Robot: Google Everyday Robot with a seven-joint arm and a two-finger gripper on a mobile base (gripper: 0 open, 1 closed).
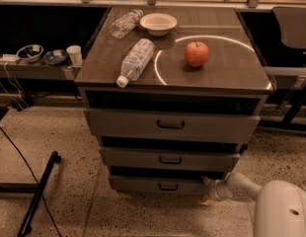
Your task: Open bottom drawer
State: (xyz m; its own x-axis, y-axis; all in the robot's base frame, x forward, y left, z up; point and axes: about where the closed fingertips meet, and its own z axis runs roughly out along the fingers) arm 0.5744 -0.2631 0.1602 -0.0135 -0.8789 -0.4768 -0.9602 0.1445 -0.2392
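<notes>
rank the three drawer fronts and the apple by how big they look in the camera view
1. top drawer
2. middle drawer
3. bottom drawer
4. apple
The gripper sits by the bottom drawer's right end.

The bottom drawer [143,183] is the lowest of three grey drawers stacked under the desk [227,68], and its front is the slimmest and narrowest of them. A small dark rectangular pull handle [168,186] sits at the centre of its front. The front stands upright and level, just above the speckled floor, with a dark strip of shadow along its top edge below the middle drawer [168,159]. It looks pushed in, not drawn out. The end effector [208,190] is low at the drawer's right end, close against the front's corner; whether they touch cannot be told
</notes>
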